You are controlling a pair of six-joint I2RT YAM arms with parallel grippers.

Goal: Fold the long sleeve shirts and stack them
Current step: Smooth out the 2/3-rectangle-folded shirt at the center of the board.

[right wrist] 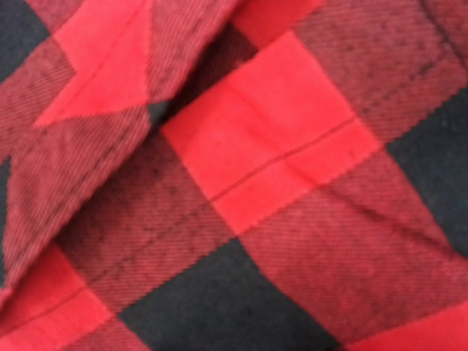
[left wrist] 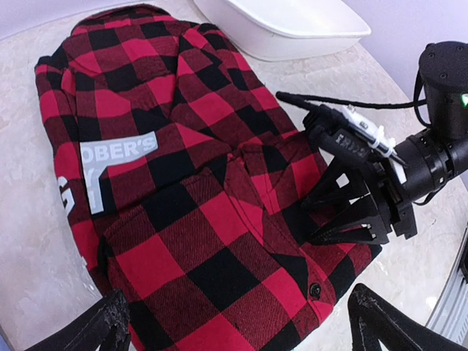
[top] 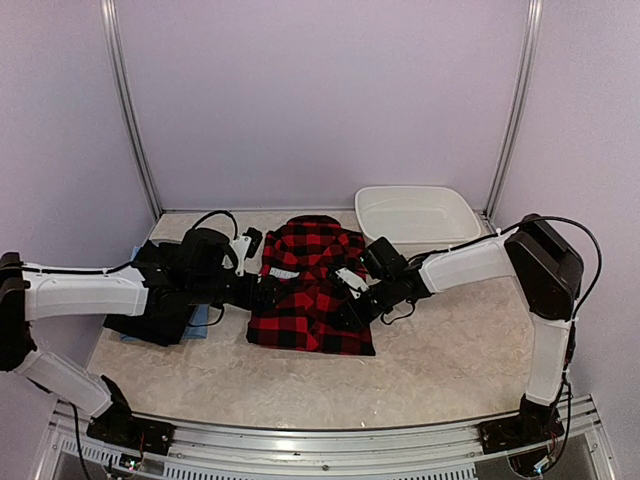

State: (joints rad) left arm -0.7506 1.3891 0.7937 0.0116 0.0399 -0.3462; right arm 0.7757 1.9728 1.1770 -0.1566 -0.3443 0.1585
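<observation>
Two fingers [left wrist: 106, 325] of the left gripper [left wrist: 240, 303]: spread as wide as the wrist view allows (one tip in each lower corner), nothing between them. They hang over the near left part of the flannel shirt [left wrist: 183, 183].

Two fingers of the right gripper [left wrist: 307, 219]: part-way apart, both tips down on the shirt's right-hand edge. Whether a fold of cloth is pinched between them cannot be told. Its own camera shows only checked cloth and a stitched seam, very close.

One flannel shirt, red-and-black check: folded to a rough rectangle and lying flat at the middle of the table [top: 440, 370], between the two grippers. Its long axis runs near to far. The narrower end points to the back wall, the broader end to the arm bases. A grey label [left wrist: 121, 164] with white lettering ("OBER'S", the rest hidden) sits on its left side. A black button [left wrist: 314, 289] sits near its near edge.

One black shirt [top: 140, 328]: lying flat to the left of the flannel, beneath the left arm.

One light blue shirt [top: 200, 320]: its edge shows beside the black one.

One white basin [top: 415, 215]: on the table at the far right, near the flannel's far right corner.
</observation>
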